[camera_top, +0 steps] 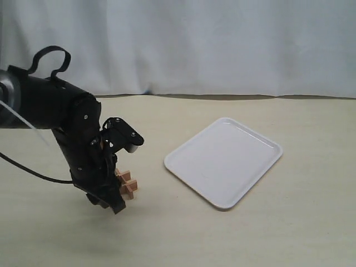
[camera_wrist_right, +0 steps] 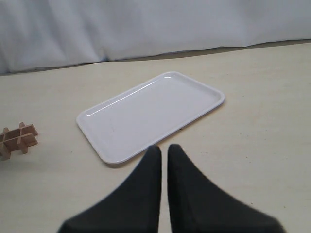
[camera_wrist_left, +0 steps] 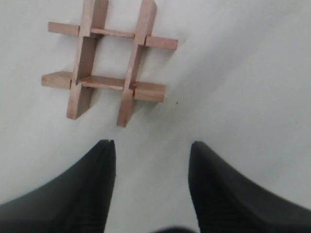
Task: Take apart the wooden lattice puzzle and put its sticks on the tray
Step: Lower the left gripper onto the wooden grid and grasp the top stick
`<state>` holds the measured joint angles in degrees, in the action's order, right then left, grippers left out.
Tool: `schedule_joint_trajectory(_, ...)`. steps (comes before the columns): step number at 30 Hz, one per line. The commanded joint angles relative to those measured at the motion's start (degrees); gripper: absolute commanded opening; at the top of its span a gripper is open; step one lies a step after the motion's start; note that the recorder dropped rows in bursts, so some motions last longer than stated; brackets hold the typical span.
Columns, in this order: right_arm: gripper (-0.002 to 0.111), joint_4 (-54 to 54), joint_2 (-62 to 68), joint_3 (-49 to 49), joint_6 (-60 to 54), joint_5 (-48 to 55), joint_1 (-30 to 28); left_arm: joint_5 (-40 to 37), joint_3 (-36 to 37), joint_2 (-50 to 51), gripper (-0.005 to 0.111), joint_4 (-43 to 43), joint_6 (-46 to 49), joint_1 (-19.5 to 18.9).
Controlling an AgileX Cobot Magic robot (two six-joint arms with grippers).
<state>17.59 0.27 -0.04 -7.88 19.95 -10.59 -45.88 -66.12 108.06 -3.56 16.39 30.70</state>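
Observation:
The wooden lattice puzzle (camera_wrist_left: 108, 63) lies whole on the table, its four notched sticks crossed in a hash shape; it also shows as the puzzle (camera_top: 127, 183) and the puzzle (camera_wrist_right: 17, 140). My left gripper (camera_wrist_left: 152, 145) hovers just beside it, open and empty, with its black arm (camera_top: 72, 139) bent low over the puzzle. The white tray (camera_top: 225, 161) sits bare to the right of the puzzle, also seen as the tray (camera_wrist_right: 150, 114). My right gripper (camera_wrist_right: 164, 148) is shut on nothing, well away from the tray; it is out of the exterior view.
A pale curtain (camera_top: 183, 44) closes off the table's far edge. A thin cable (camera_top: 33, 169) trails from the left arm over the tabletop.

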Motion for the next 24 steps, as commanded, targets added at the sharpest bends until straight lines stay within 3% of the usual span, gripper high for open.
schedule_joint_trajectory(1,0.004,-0.53,-0.27,0.04,0.13,-0.25,0.05,2.49,0.39,2.11,0.046,0.27,0.29,-0.17)
schedule_joint_trajectory(11,0.004,-0.53,-0.27,0.04,0.13,-0.25,0.05,5.77,0.39,4.73,0.046,-1.55,-0.12,-2.34)
schedule_joint_trajectory(24,0.004,-0.53,-0.27,0.04,0.13,-0.25,0.05,8.57,0.39,6.21,0.046,-0.59,-0.12,-2.44)
